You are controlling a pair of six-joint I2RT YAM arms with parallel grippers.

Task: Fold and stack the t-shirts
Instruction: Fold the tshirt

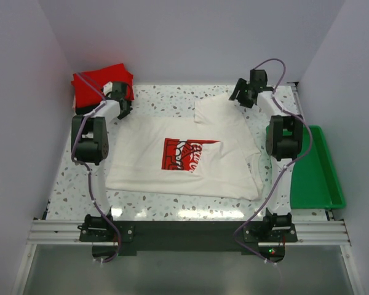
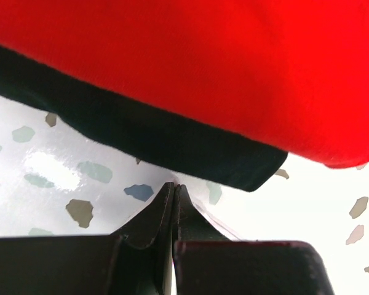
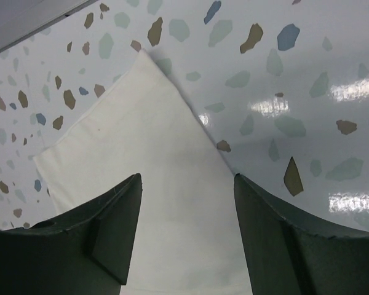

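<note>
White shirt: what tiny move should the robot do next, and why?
Probably lower the right fingers onto the sleeve and pinch it. They hang open right above that sleeve, which lies flat and sticks out from the far side of the white shirt, so it looks ready to be folded in.

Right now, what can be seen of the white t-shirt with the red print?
The cream-white t-shirt is soft cloth, spread flat on the speckled table. Its red rectangular print faces up, the right part covered by a folded-over flap. One sleeve reaches toward the far right, lying beneath the open right gripper. Whether the shut left gripper pinches its far-left edge cannot be told.
</note>
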